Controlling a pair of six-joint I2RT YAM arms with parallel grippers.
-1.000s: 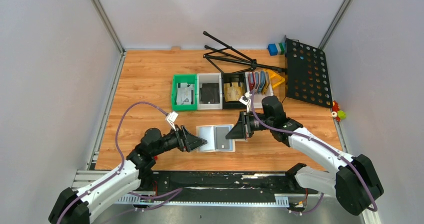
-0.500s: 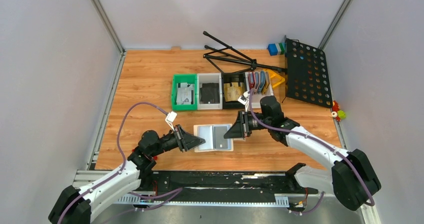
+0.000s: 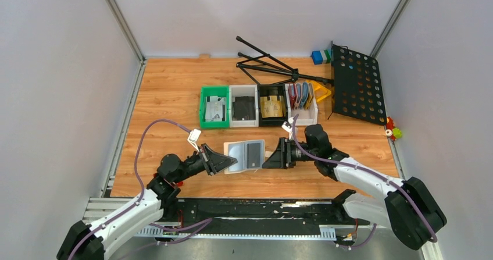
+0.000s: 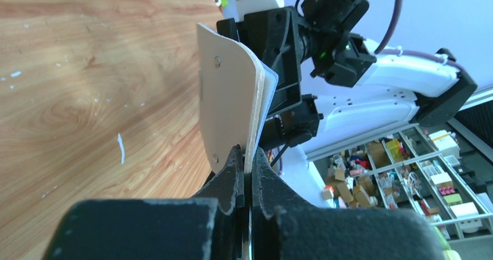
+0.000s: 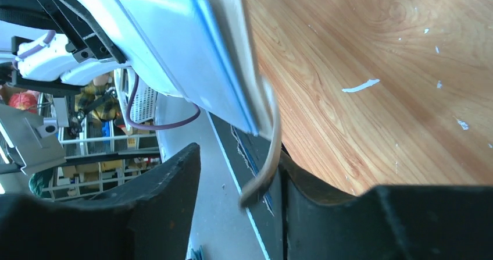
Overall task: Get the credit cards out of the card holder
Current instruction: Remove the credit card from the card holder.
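Observation:
The pale grey-blue card holder [image 3: 239, 150] lies open between my two grippers, held up off the wood. One dark credit card [image 3: 253, 153] shows in its right half. My left gripper [image 3: 232, 163] is shut on the holder's left edge. In the left wrist view the jaws [image 4: 249, 157] pinch that thin edge of the card holder [image 4: 229, 106]. My right gripper [image 3: 269, 158] is open at the holder's right edge. In the right wrist view the card holder [image 5: 174, 45] hangs its small closing tab [image 5: 266, 155] between my open right gripper [image 5: 238, 170], against the right finger.
A row of bins stands behind: green bin [image 3: 214, 106], white bin [image 3: 243, 106], black bin [image 3: 271, 106] and a tray of upright wallets [image 3: 302, 97]. A folded tripod [image 3: 273, 67] and a black perforated music desk [image 3: 357, 84] lie at the back right.
My left gripper has shut on the holder's left edge and lifted it. The right gripper has opened and let go of the right edge, sliding slightly nearer.

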